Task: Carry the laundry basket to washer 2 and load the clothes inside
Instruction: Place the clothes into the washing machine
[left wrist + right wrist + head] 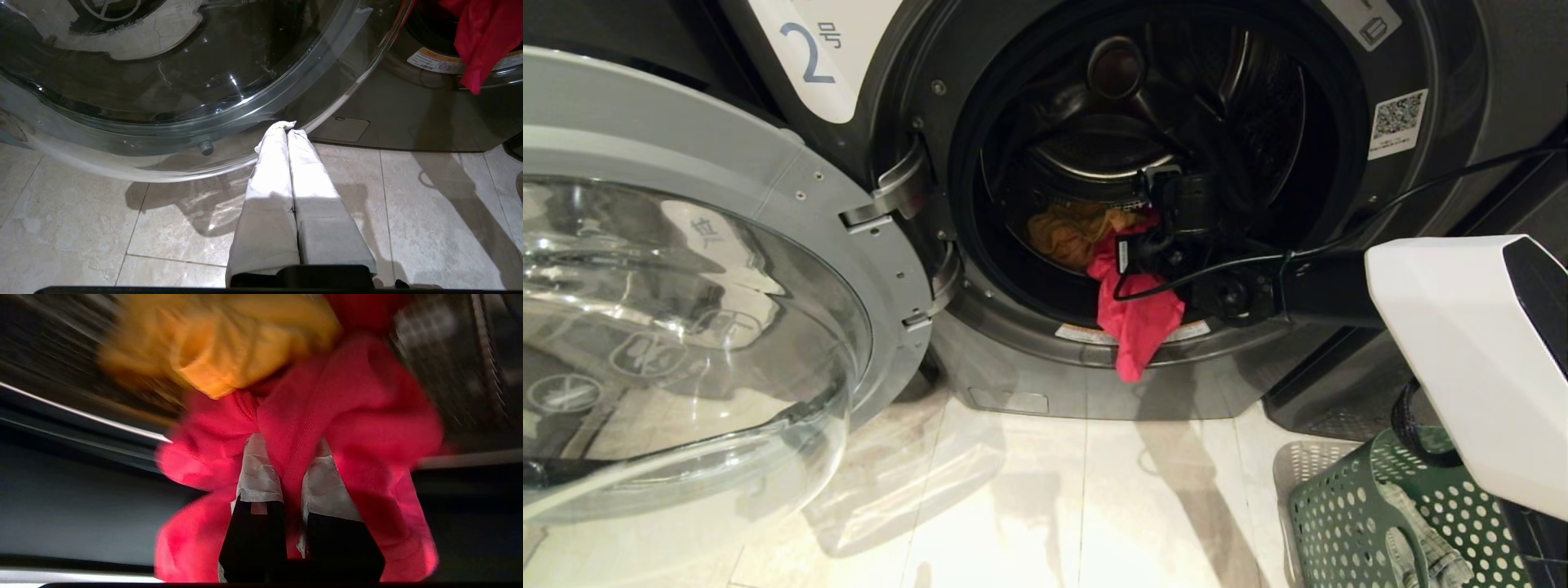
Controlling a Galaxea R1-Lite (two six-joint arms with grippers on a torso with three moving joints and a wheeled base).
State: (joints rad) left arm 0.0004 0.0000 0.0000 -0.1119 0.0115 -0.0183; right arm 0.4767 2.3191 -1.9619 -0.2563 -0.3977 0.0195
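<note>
The dark grey front-loading washer marked with a white "2" label [809,57] stands with its round chrome-ringed glass door [686,327] swung wide open toward the robot's left. Inside the dark drum lies the bright yellow-orange garment [1074,233], bunched toward the front. The pink-red garment [1135,314] sits partly on it and drapes over the lower lip of the opening, its tail hanging down the front panel above the pale tiled floor [1013,506].

The right gripper [290,484] reaches through the door opening on its black arm, low in the mouth of the drum. Its jaws are nearly closed, clenched on a fold of the pink-red cloth: in the right wrist view a ridge of that fabric runs up between the two white-wrapped fingers [259,477] and the cloth bulges out on both sides of them. The yellow-orange garment lies just beyond the tips, touching the pink-red one.

The left gripper [287,127] is held well above the floor tiles, near the open glass door, its cloth-covered jaws pressed fully together and holding nothing.

The green plastic laundry basket with round holes [1347,514] stands on the floor at the robot's right, below the right arm's white shell, with a grey patterned piece of cloth [1429,535] lying inside it.
</note>
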